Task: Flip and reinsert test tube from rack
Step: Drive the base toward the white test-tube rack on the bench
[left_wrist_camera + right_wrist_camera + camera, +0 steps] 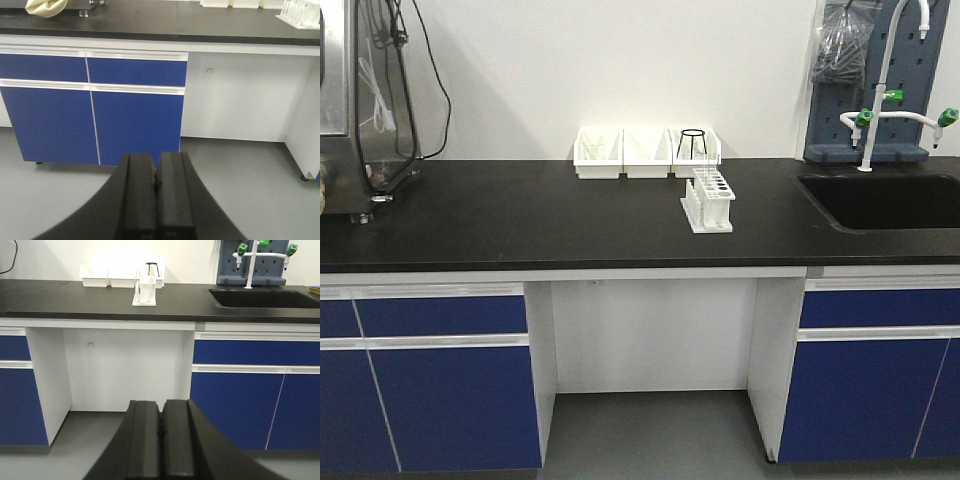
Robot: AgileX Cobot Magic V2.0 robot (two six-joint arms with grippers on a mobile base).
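The white rack (708,201) stands on the black counter (520,215), near its middle, with thin clear test tubes (705,172) upright in it. It also shows in the right wrist view (144,293) and at the top right corner of the left wrist view (301,14). My left gripper (156,172) is shut and empty, low in front of the blue cabinet doors, far from the rack. My right gripper (161,412) is shut and empty, low in front of the counter's knee gap. Neither arm shows in the front view.
Three white bins (645,155) line the wall behind the rack, one holding a black wire stand (692,143). A sink (890,200) with a white tap (880,90) lies at the right. A steel machine with cables (365,100) stands at the left. Blue cabinets (440,380) sit below.
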